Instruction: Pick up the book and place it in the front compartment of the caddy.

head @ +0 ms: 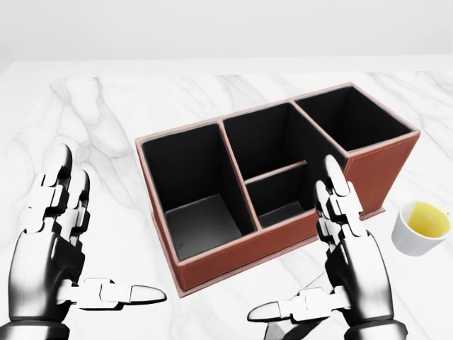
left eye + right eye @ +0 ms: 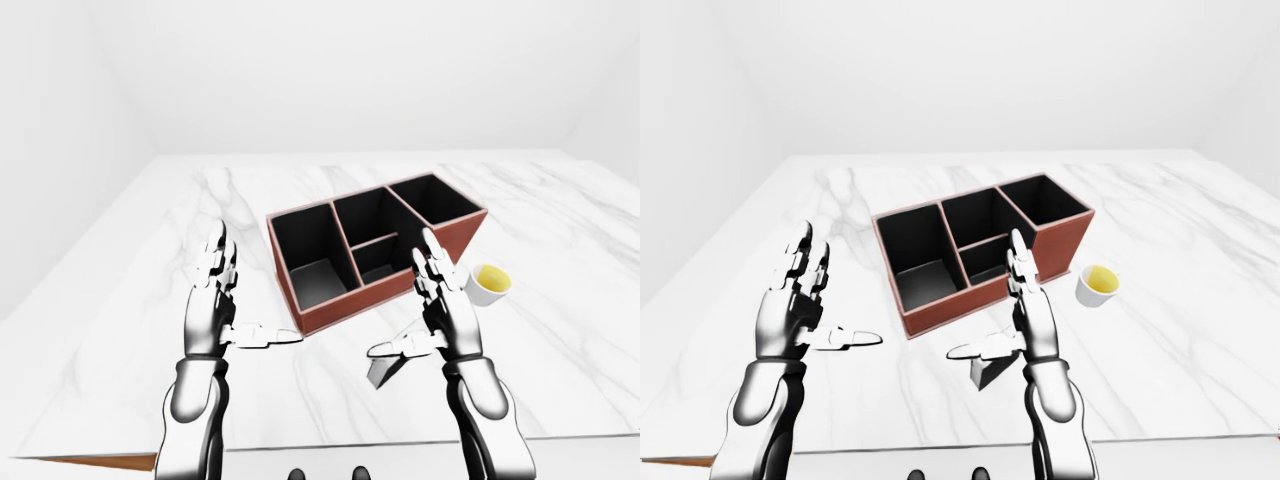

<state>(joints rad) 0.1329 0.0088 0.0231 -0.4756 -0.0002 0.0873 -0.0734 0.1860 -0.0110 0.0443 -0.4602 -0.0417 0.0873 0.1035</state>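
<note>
The caddy (image 1: 283, 191), a brown box with black insides, is sitting on the marble table (image 2: 120, 300), and it serves as the landmark here. It is lying at a slant in the head view, with one long compartment at its left end, two smaller ones in its middle and one at its right end; all are showing only bare black floors.

The book (image 2: 388, 366) is lying on the table below the caddy in the left-eye view, apart from it and partly hidden behind the right hand (image 2: 440, 315).

That hand is hovering open just below the caddy, fingers straight up, thumb pointing left, gripping nothing.

The left hand (image 2: 213, 305) is hanging open to the caddy's lower left, also gripping nothing.

A cup (image 1: 422, 227) holding something yellow is standing just right of the caddy.
</note>
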